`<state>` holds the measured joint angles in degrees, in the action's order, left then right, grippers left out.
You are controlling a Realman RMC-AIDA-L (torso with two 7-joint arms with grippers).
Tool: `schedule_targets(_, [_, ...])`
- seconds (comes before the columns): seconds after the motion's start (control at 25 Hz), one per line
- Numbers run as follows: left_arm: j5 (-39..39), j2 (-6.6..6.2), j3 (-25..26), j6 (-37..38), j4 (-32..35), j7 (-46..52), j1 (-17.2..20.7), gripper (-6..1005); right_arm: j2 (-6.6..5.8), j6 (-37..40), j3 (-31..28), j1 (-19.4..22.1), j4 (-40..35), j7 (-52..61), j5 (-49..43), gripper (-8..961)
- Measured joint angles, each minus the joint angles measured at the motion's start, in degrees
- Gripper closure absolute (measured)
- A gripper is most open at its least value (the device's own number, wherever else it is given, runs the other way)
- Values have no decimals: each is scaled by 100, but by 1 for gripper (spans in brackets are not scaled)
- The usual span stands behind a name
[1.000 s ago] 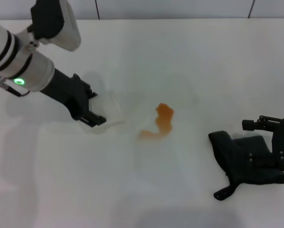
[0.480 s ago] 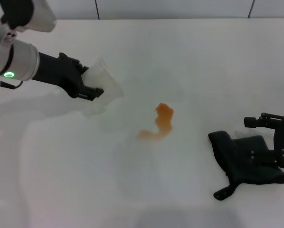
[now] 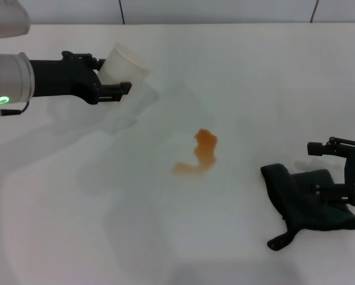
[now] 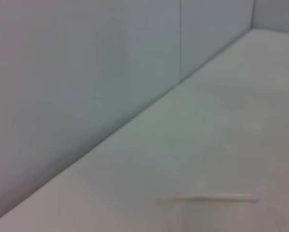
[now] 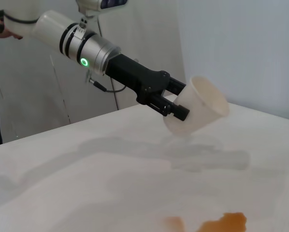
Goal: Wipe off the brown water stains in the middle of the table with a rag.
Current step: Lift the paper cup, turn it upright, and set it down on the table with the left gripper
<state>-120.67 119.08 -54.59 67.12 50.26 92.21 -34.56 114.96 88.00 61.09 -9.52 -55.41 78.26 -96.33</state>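
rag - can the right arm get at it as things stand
Probably yes: the right gripper sits right over the rag with its fingers spread, nothing between them. The left gripper holds the cup far off.

Orange-brown stains [image 3: 201,155] with a paler tail mark the plain white surface [image 3: 254,77]. The rag [image 3: 308,205] is black; the cup [image 3: 123,62], in the black left tool [image 3: 109,86], is translucent white.

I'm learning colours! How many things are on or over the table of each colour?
White: 1, the cup held by the left gripper
Black: 1, the rag under the right gripper
Orange-brown: 1, the stain
Total: 3
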Motion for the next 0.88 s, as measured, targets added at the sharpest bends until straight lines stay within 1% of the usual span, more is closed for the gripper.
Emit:
schedule_targets(0.16, [697, 9, 1, -166, -291, -478, 178, 305, 0, -1, 0, 15, 26, -32, 0, 151])
schedule_targets(0.52, [2337, 10, 28, -288, -1411, -2051, 367, 305, 0, -24, -1, 38, 73, -81, -12, 153])
schedule_targets(0.88, [3127, 17, 22, -290, -2293, -3367, 431, 305, 0, -9, -1, 40, 108, -138, -53, 154])
